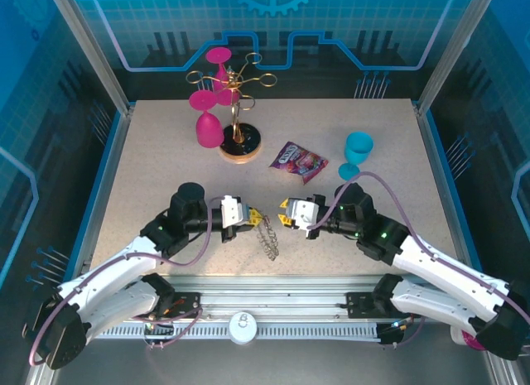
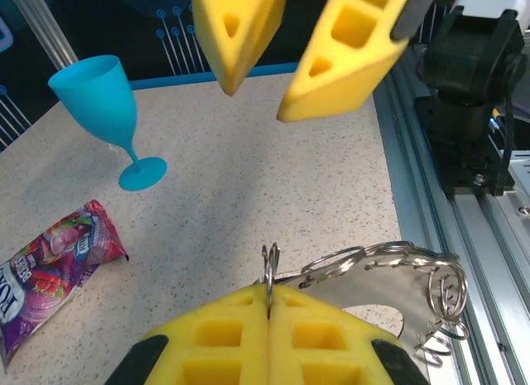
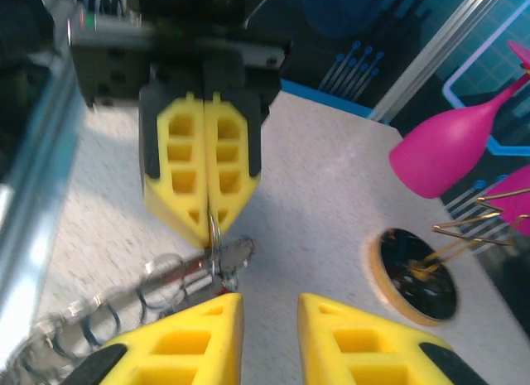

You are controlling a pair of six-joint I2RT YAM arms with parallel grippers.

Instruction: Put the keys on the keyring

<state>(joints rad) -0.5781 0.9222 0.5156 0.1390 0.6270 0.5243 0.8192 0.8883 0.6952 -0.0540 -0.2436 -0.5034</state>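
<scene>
My left gripper (image 1: 255, 215) is shut on one thin silver wire loop (image 2: 269, 269) of the keyring (image 2: 373, 292). The keyring's flat silver plate and its other loops trail from the grip toward the table's near edge (image 1: 267, 236). In the right wrist view the same pinched loop (image 3: 214, 236) sticks out below the left gripper's closed fingertips. A small blurred dark piece (image 3: 238, 257) with a speck of red under it hangs there; it looks like the key. My right gripper (image 3: 269, 306) faces it a short way off, open, with nothing between its fingers (image 1: 284, 213).
A gold glass stand with a round gold-and-black base (image 1: 240, 145) holds pink glasses (image 1: 209, 124) at the back. A blue glass (image 1: 358, 153) and a purple snack packet (image 1: 300, 161) stand right of it. The metal front rail (image 2: 464, 236) runs just in front of the keyring.
</scene>
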